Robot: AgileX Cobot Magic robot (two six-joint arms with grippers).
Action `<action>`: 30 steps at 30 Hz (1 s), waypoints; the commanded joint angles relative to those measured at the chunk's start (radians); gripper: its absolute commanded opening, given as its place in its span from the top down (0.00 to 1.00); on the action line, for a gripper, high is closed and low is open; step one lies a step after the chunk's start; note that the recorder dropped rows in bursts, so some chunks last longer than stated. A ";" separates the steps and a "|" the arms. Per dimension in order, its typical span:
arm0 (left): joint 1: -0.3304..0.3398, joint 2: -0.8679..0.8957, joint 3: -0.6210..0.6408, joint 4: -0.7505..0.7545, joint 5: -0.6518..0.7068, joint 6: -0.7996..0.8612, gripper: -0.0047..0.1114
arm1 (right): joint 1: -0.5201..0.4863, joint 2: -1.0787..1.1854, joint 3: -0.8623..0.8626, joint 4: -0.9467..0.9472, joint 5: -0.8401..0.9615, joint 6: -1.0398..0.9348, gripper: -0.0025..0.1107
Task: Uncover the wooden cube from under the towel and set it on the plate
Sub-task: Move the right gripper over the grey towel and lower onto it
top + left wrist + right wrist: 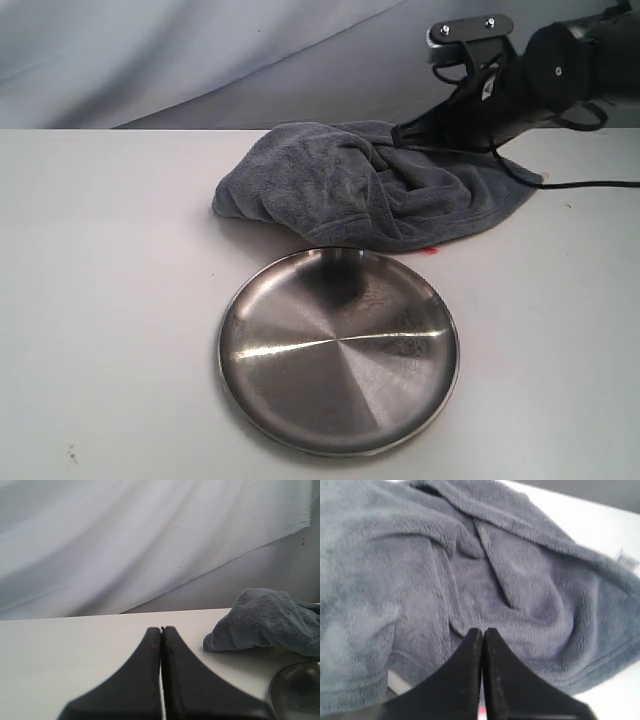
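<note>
covering the wooden cube, presumably, the towel (pixel 370 185) lies bunched beside the plate (pixel 340 350); right end effector (pixel 482 631) moves closed above its folds.

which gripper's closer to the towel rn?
Right. The right gripper is in the air above the towel, over its bunched folds, jaws shut. The left gripper, also shut, sits over the table, with the towel off to one side, clearly apart.

Lab: white table (pixel 110 300), draped backdrop (pixel 125 540)
</note>
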 commanded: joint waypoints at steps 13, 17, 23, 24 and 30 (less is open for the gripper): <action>0.002 -0.004 0.004 -0.002 -0.011 -0.001 0.96 | 0.103 0.183 -0.416 0.030 0.115 -0.009 0.98; 0.002 -0.004 0.004 -0.002 -0.011 -0.001 0.96 | 0.139 0.192 -0.457 0.030 0.111 -0.004 0.98; 0.002 -0.004 0.004 -0.002 -0.011 -0.001 0.96 | 0.180 0.204 -0.466 0.045 0.047 0.010 0.98; 0.002 -0.004 0.004 -0.002 -0.011 -0.001 0.96 | 0.182 0.216 -0.475 0.045 0.045 0.010 0.98; 0.002 -0.004 0.004 -0.002 -0.011 -0.001 0.96 | 0.219 0.315 -0.593 0.057 0.109 0.010 0.98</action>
